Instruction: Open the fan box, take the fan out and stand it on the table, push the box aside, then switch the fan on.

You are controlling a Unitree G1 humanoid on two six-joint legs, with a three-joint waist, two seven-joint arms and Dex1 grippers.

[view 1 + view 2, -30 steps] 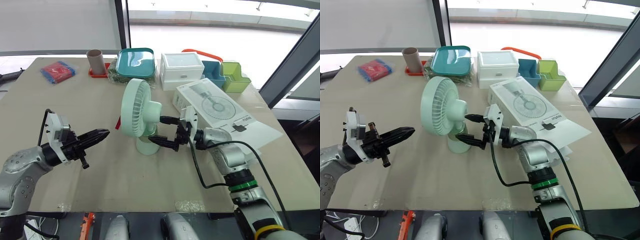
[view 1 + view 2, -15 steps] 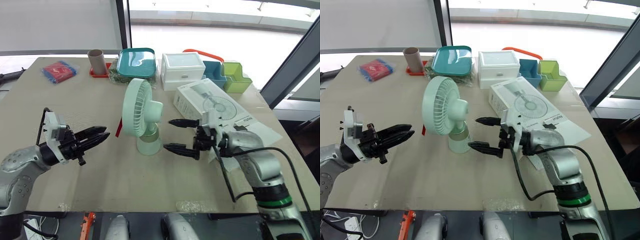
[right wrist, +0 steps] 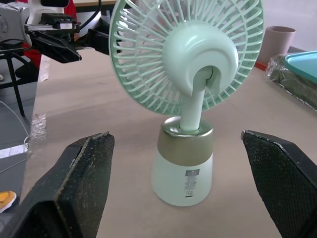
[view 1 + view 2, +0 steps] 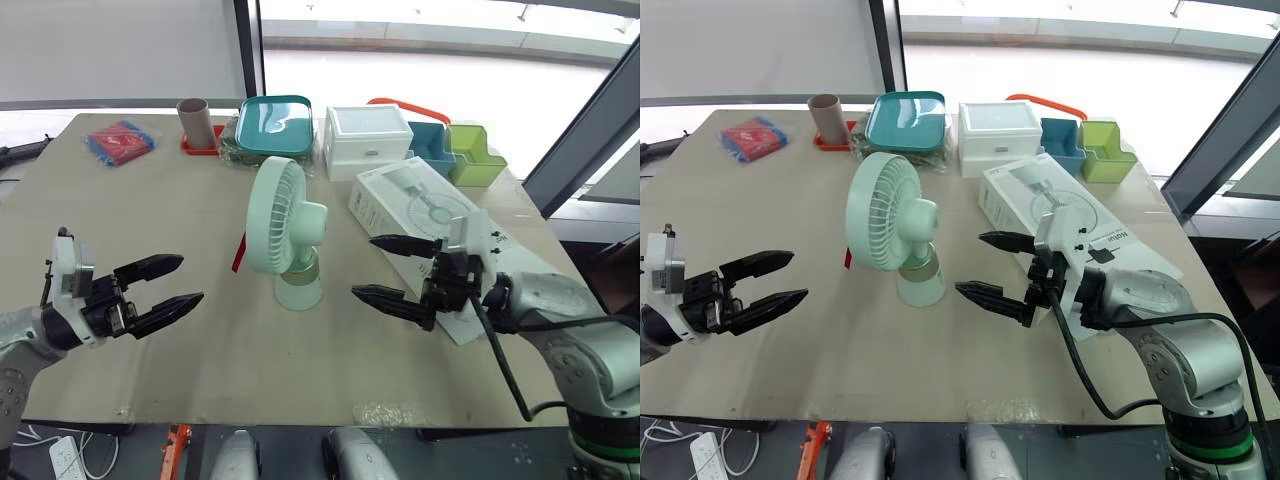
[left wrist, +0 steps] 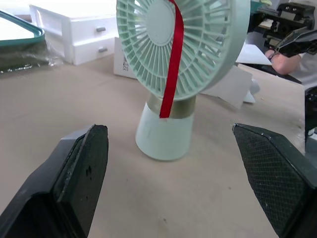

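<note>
Two steps look undone: the fan [image 4: 285, 230] stands upright mid-table, out of its box [image 4: 425, 205], which lies flat near it at 2 o'clock. Next, I judge, the box needs pushing away, then the switch pressed; where it sits I cannot tell. The right gripper [image 4: 363, 266], at the fan's 4 o'clock, and the left gripper [image 4: 190, 280], at 8 o'clock, gape wide, empty. White drawers [image 4: 367, 135] and coloured bins [image 4: 470, 160] at the box's 12 o'clock hem a push that way.
</note>
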